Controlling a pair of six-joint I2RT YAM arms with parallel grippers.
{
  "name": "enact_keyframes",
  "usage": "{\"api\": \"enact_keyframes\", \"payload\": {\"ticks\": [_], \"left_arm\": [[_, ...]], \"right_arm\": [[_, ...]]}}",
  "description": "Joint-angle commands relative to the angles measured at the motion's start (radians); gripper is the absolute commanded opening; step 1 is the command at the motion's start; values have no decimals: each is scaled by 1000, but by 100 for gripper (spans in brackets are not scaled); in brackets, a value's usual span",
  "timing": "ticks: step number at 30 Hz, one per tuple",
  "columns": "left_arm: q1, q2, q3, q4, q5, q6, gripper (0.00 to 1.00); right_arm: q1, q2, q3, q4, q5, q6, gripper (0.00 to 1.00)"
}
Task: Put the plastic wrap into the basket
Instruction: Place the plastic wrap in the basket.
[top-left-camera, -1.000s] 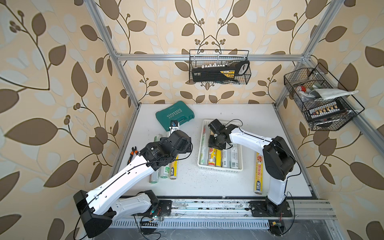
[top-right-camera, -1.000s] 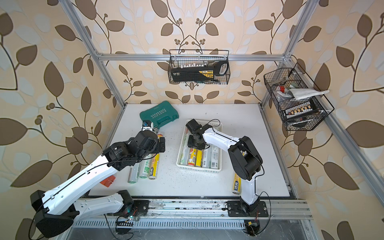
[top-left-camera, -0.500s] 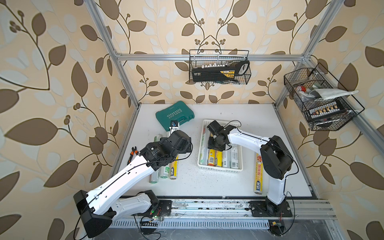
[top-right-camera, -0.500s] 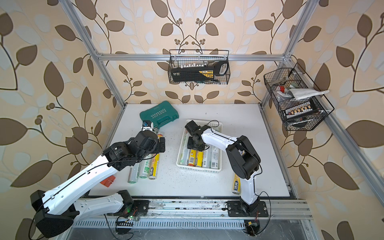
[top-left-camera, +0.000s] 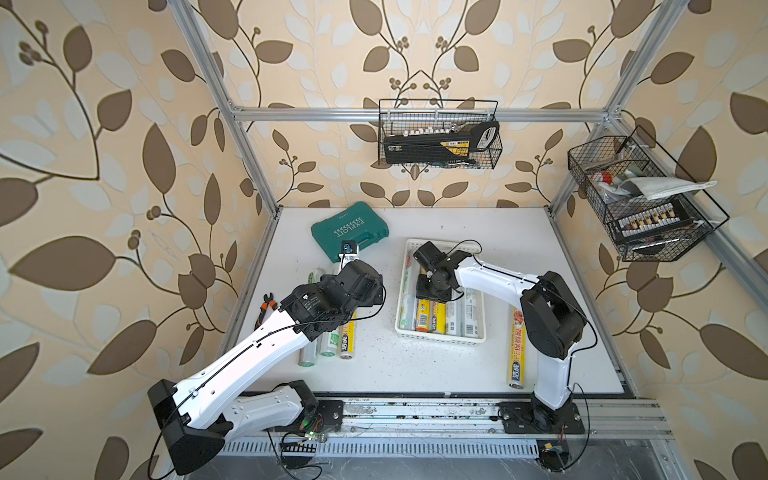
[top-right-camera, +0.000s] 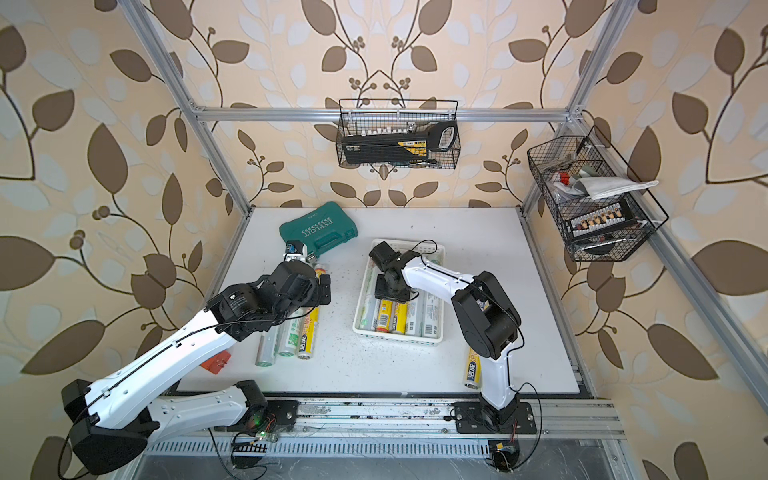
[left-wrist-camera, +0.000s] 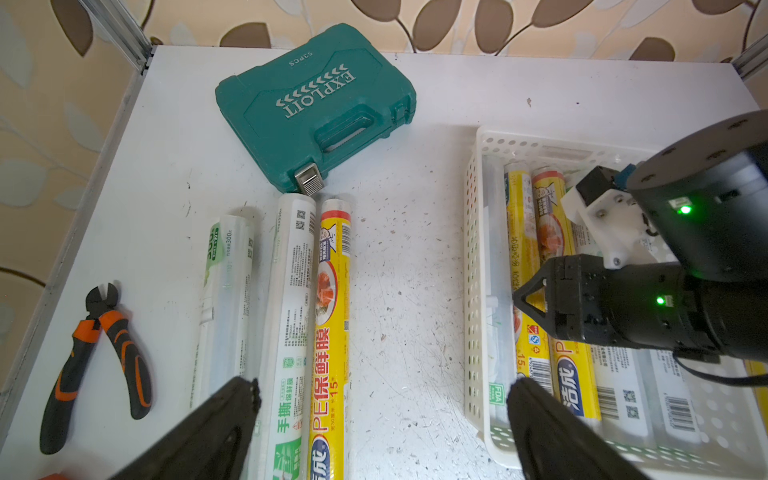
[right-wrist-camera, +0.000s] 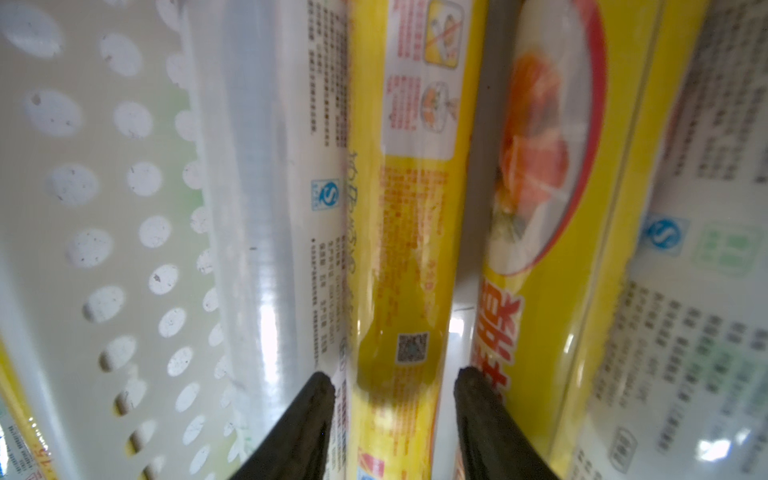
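Note:
The white perforated basket sits mid-table and holds several plastic wrap rolls lying side by side. My right gripper reaches down into it, open. Its jaws straddle a yellow roll, with a slim gap showing on one side. Three more rolls lie together on the table to the basket's left: two silvery-white and one yellow. My left gripper hovers over their near ends, open wide and holding nothing. Another yellow roll lies on the table right of the basket, beside the right arm.
A green tool case lies at the back left, touching the far ends of the loose rolls. Orange-handled pliers rest by the table's left edge. Black wire baskets hang on the back wall and on the right wall.
My right gripper's jaws have widened around the yellow roll in the basket, and that arm has shifted slightly. The left arm has not moved.

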Motion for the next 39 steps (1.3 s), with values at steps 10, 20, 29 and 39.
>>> {"api": "enact_keyframes", "payload": {"ticks": [10,20,29,39], "left_arm": [[-2,17,7,20,-23,16,99],[-1,37,14,8,-38,1,99],[15,77,-21,7,-72,-58,99],[113,112,-154,53,-24,-105,99]], "right_arm": [[3,-154,5,-80,112,-80,52],[4,-410,-111,-32,136,-109,54],[-10,-689,-261,-1,165,-172,63],[-136,-756,-376,15,140,-233,68]]}}
